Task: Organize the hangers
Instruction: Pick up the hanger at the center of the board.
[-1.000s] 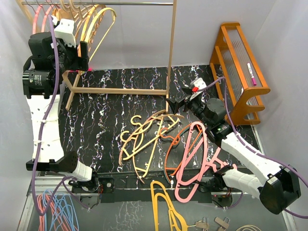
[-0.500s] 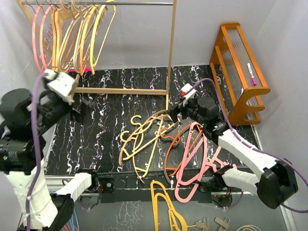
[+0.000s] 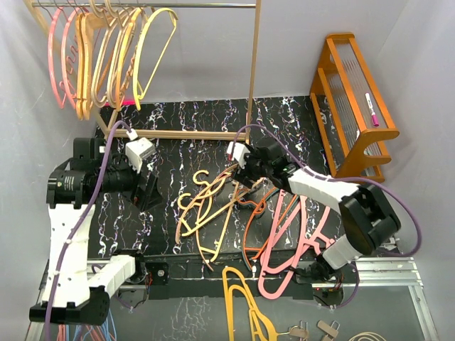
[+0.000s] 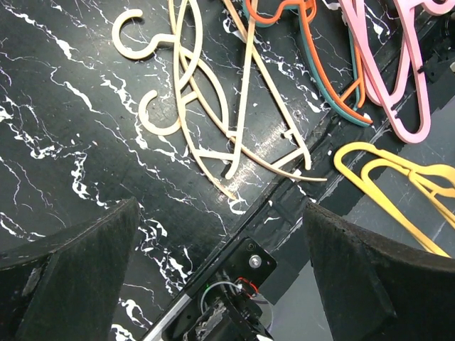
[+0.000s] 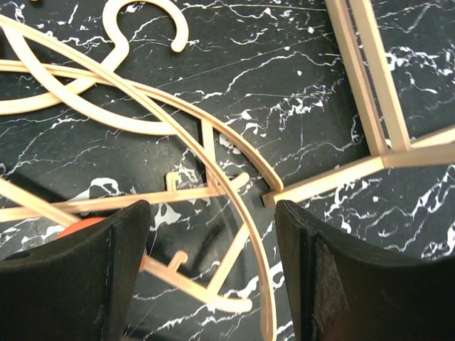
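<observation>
The left gripper [image 4: 220,213] gapes wide and empty above the mat's [image 4: 71,142] front edge, while the right gripper [image 5: 212,213] sets half-spread fingers [image 5: 78,277] astride tan hangers [image 5: 106,202], unclamped.

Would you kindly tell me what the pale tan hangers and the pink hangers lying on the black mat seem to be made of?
Pale tan thin hooked hangers: probably moulded plastic, judging by the smooth rounded edges and the hooks in one piece with the body. Pink hangers: plastic or painted wood, evenly coloured and smooth; the look leaves it open.

hung hangers [image 3: 106,50] on rack [image 3: 254,71] behind, loose hangers [image 3: 195,213] on mat [image 3: 185,153]
</observation>
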Available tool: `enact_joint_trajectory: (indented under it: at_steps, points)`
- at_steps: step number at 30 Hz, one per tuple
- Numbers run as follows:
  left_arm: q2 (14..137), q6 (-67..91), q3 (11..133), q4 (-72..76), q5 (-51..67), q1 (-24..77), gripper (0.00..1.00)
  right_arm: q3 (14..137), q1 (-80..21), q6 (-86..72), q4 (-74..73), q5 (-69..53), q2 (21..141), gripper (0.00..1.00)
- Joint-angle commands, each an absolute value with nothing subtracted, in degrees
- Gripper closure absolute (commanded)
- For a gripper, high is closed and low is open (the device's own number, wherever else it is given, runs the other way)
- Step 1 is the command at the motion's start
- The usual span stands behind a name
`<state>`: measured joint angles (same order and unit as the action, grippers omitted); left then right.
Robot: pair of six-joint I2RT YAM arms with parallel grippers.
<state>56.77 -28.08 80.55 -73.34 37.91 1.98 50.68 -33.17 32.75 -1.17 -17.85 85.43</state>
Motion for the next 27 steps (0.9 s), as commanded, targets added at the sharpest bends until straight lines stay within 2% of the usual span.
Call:
enact_joint_trajectory:
  at_steps: [1, 8, 19, 22, 24, 27]
  points:
    - [54.4, -28.5, 78.2, -72.8, 38.9, 2.0, 0.03, 57.2, -34.3, 37.6, -0.4, -20.0, 91.1, 0.25]
    - [54.7, -29.4, 76.5, -71.8, 38.4, 2.0, 0.03, 63.0, -34.3, 39.2, -3.2, -22.4, 99.5, 0.25]
    - [56.3, -27.3, 74.1, -66.4, 38.3, 2.0, 0.03, 65.9, -34.3, 39.5, -5.1, -22.0, 108.1, 0.4]
    - [57.0, -28.3, 73.9, -66.8, 38.2, 2.0, 0.03, 65.4, -34.3, 39.7, -5.2, -21.9, 108.7, 0.49]
    - [57.5, -29.0, 73.6, -67.5, 38.3, 2.1, 0.03, 65.2, -34.3, 40.0, -5.2, -22.2, 108.9, 0.62]
    - [58.7, -30.2, 72.7, -68.6, 37.6, 2.0, 0.03, 64.8, -34.3, 40.3, -5.3, -22.1, 108.3, 0.89]
